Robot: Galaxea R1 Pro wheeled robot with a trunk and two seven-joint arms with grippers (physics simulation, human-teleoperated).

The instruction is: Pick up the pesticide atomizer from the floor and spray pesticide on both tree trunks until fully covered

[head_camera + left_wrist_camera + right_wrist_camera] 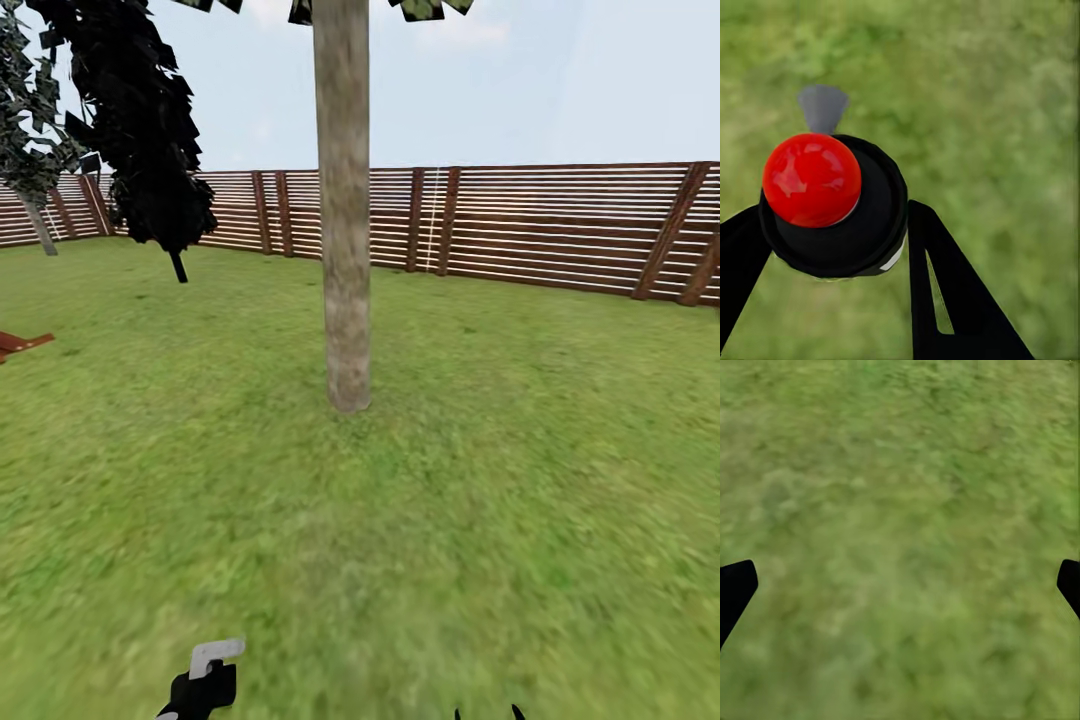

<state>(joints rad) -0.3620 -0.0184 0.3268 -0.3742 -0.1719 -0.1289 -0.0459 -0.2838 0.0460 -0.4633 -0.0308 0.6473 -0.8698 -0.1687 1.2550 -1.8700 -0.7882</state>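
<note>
- The garden lawn (520,480) spreads green across the head view, closed at the back by a brown slatted wooden fence (560,225).
- One tree trunk (345,210), pale grey-brown and mottled, rises straight from the grass ahead of the robot, a little left of centre, with scraps of dark green foliage at the upper edge.
- A dark ragged mass of foliage (145,130) hangs at the upper left, nearer the fence.
- The pesticide atomizer (832,202) sits between the two black fingers (945,300) of the left gripper (200,690), its dark round body pressed against both and its red knob facing the wrist camera; the grey nozzle points out over the grass. The fingers are closed onto it.
- In the head view it appears at the lower edge, left of centre, white part uppermost, well short of the trunk.
- The right gripper (900,585) has its fingers spread wide, holding nothing, above bare grass.
</note>
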